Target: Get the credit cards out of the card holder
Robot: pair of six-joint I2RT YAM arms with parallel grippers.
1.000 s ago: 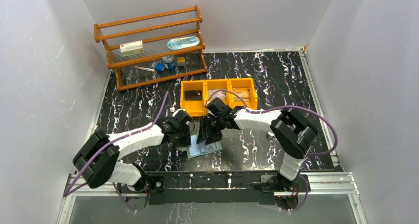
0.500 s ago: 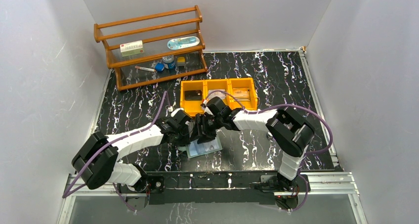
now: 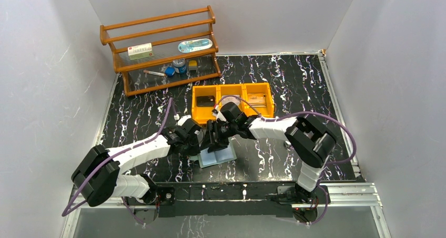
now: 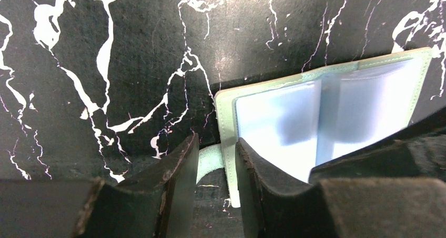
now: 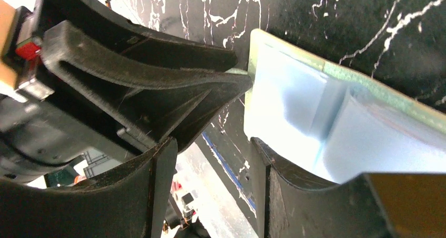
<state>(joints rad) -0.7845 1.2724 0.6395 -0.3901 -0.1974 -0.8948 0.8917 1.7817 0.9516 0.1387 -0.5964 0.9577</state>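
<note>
My left gripper (image 4: pixel 215 169) keeps its fingers parted astride the holder's (image 3: pixel 216 156) edge tab, the holder lying flat and open. My right gripper (image 5: pixel 208 154) has slid in beside it, fingers apart, raised above the clear sleeves. No card shows there now; two lie in the bin (image 3: pixel 232 102) beyond, so I judge the emptying nearly done.

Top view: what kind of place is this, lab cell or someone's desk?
Most likely a lab test cell, not a desk: plain white walls box in a black marbled tabletop, two arms are bolted to a metal rail at its near edge, and props sit staged on a wooden rack beside an orange bin.
</note>
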